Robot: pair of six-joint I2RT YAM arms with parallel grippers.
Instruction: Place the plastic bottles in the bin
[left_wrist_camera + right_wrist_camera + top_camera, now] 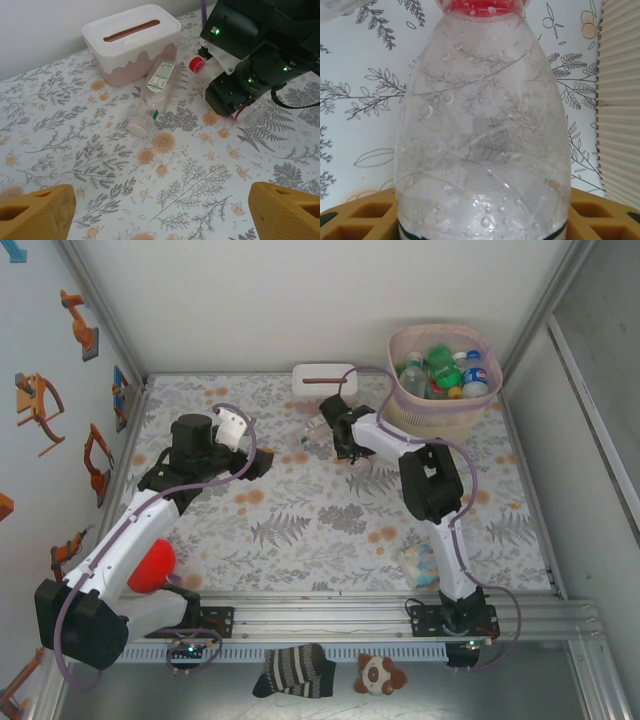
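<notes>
The pink bin (445, 412) stands at the back right with several plastic bottles (440, 368) inside. A clear bottle with a red cap (480, 125) lies on the flowered cloth between the yellow pads (355, 220) of my right gripper (482, 220), which is shut on its lower body. From the left wrist view its red cap (198, 64) sticks out from under the right gripper (235, 87). A second clear bottle with a white cap and green-printed label (155, 95) lies loose just beside it. My left gripper (160, 215) hovers open over bare cloth, short of that bottle.
A white tissue box (325, 378) sits at the back edge behind the loose bottle (303, 443). A red ball (152, 565) lies by the left arm's base, and a soft pack (420, 565) by the right arm's base. A striped sock (293, 670) and plush toy (380, 675) lie below the rail.
</notes>
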